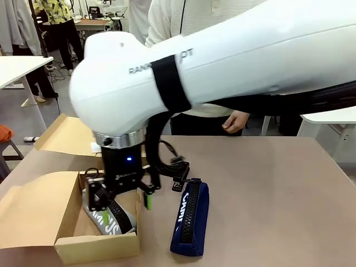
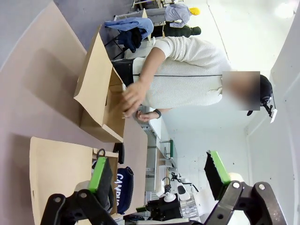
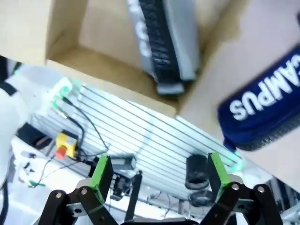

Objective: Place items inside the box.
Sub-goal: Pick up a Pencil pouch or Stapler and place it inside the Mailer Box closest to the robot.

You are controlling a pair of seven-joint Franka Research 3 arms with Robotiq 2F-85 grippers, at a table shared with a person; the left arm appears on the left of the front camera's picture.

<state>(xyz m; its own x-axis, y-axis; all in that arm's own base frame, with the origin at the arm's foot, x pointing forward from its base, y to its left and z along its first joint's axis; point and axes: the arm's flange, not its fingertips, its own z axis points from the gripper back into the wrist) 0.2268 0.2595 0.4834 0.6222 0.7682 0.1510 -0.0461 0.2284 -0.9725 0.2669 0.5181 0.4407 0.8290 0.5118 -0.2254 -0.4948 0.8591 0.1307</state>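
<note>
The left arm's jaws stand released, holding nothing. At the lower left of the front view, the cardboard box [image 1: 94,247] holds the grey pencil case [image 1: 114,221], and the right arm's [image 1: 233,61] jaws hang spread and empty just above it. Right of the box, the navy pencil case [image 1: 190,219] lies on the bench [image 1: 267,189].
</note>
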